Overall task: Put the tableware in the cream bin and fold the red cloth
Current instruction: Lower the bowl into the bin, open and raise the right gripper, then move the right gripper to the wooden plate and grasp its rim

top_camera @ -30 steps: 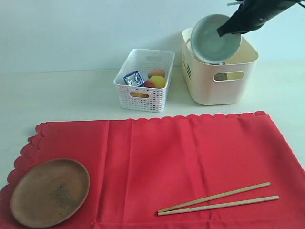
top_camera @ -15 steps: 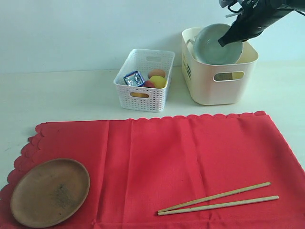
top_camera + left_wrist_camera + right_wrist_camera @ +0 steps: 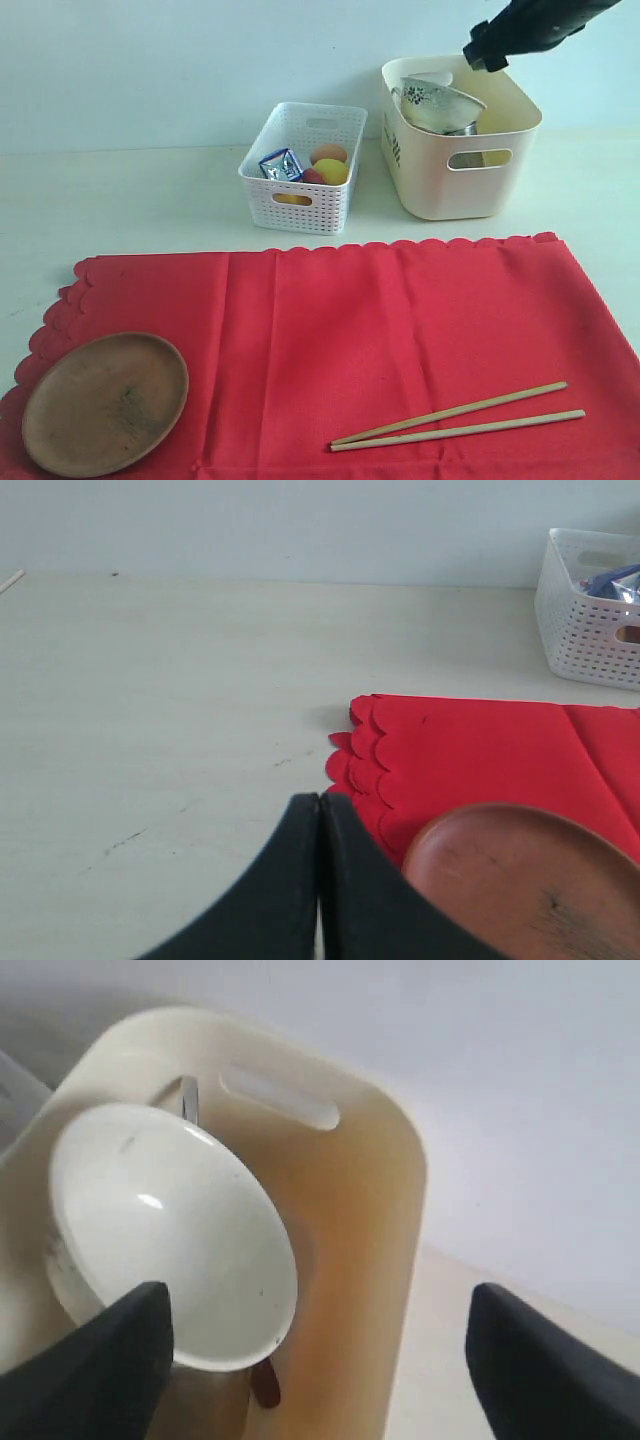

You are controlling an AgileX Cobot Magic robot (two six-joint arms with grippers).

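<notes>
- Exterior view: the dark right arm (image 3: 525,25) hangs above the cream bin (image 3: 460,185) at the back right of the table (image 3: 130,200), and the top edge of the picture cuts it off. Its fingers cannot be told apart here.
- The pale bowl (image 3: 440,103) lies tilted inside the cream bin with its patterned outside showing. What lies under it is mostly hidden.
- The red cloth (image 3: 330,320) is spread flat across the front, and its near edge runs out of the picture.
- On the cloth, the wooden plate (image 3: 105,400) sits at the left corner and the two chopsticks (image 3: 460,418) lie side by side at the front right.
- The white basket (image 3: 300,190) stands just beside the bin and holds a snack packet (image 3: 281,163) and some foods (image 3: 330,168).
- Left wrist view: the left gripper (image 3: 319,800) has its fingers pressed together on nothing. It is well above the table by the scalloped corner of the red cloth (image 3: 470,745).
- The wooden plate (image 3: 520,880) is partly hidden behind one finger. Only a corner of the white basket (image 3: 590,620) shows.
- Right wrist view: the right gripper (image 3: 318,1295) is spread wide above the cream bin (image 3: 395,1190) and grips nothing.
- The bowl (image 3: 170,1230) rests in the bin, apart from both fingers.
- A thin metal piece (image 3: 188,1095) sticks up behind the bowl; it is perhaps the knife, but too little shows to tell.
</notes>
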